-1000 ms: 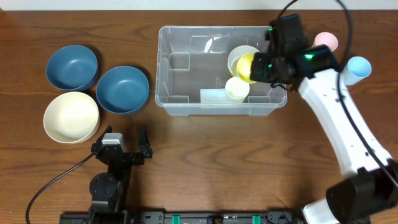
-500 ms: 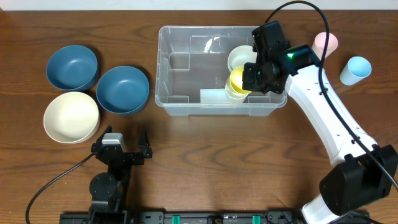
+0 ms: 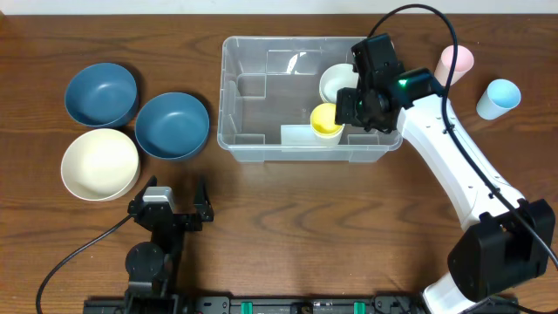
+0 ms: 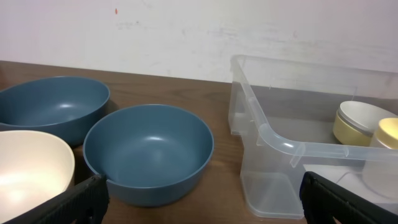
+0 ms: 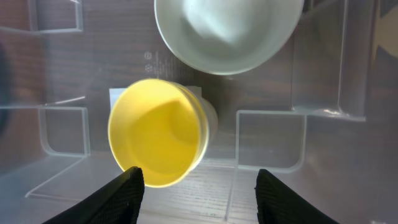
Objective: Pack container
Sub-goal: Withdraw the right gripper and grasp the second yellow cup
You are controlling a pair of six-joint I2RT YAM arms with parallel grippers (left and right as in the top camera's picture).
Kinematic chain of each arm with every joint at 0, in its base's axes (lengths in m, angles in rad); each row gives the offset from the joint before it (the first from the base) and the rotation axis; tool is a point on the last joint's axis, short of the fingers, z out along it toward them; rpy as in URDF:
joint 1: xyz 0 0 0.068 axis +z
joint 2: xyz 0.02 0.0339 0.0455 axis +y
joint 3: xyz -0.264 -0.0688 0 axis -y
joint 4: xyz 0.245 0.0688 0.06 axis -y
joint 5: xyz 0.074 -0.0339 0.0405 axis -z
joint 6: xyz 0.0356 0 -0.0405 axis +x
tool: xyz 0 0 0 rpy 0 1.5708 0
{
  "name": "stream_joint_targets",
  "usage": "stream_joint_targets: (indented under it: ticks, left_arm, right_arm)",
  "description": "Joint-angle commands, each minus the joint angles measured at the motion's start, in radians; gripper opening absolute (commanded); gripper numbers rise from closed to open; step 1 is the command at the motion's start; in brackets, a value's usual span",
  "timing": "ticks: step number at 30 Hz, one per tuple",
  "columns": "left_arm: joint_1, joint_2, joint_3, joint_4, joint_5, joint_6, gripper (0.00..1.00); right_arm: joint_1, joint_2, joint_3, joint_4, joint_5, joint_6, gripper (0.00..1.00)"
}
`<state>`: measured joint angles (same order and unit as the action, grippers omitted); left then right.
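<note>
The container point(image 3: 228, 87) is a clear plastic bin at the table's middle back. Inside it at the right lies a white bowl point(image 3: 338, 83), with a yellow cup point(image 3: 326, 118) in front of it, nested in a pale cup. My right gripper point(image 3: 350, 112) hangs over the bin's right end. In the right wrist view it point(image 5: 199, 193) is open, and the yellow cup point(image 5: 158, 130) sits free below, close to the left finger point(image 5: 121, 199). My left gripper point(image 3: 173, 194) rests open near the table's front left, holding nothing.
Two blue bowls point(image 3: 101, 92) point(image 3: 172, 124) and a cream bowl point(image 3: 99, 163) sit left of the bin. A pink cup point(image 3: 457, 59) and a light blue cup point(image 3: 500, 96) stand to its right. The left wrist view shows the near blue bowl point(image 4: 146, 152) and the bin's corner point(image 4: 280, 140).
My right gripper carried the yellow cup left and down onto the pale cup in the bin, then opened and let it go. The left arm has stayed still.
</note>
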<state>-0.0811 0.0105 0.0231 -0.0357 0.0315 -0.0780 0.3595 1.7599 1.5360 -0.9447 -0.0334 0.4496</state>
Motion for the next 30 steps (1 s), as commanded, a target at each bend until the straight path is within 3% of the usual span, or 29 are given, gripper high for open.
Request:
stream_joint_targets:
  ticks: [1,3,6,10,18,30]
  left_arm:
    - [0.004,-0.005,-0.019,-0.035,-0.005,0.005,0.98]
    - [0.004,-0.005,-0.019,-0.035,-0.005,0.005,0.98]
    - [0.004,-0.005,-0.019,-0.035,-0.005,0.005,0.98]
    - [0.004,-0.005,-0.019,-0.035,-0.005,0.005,0.98]
    - [0.004,-0.005,-0.019,-0.035,-0.005,0.005,0.98]
    - [0.004,-0.005,-0.019,-0.035,-0.005,0.005,0.98]
  right_arm:
    - [-0.002,-0.008,0.048,-0.011,0.011,-0.04,0.6]
    - [-0.018,-0.021,0.08,-0.026,0.02,-0.038,0.63]
    - [-0.081,-0.043,0.137,-0.051,0.029,-0.019,0.81]
    - [-0.231,-0.047,0.19,-0.081,0.029,-0.018,0.89]
    - [-0.478,0.032,0.182,-0.086,-0.016,-0.052,0.85]
    - [-0.504,0.288,0.182,0.003,-0.036,-0.027,0.79]
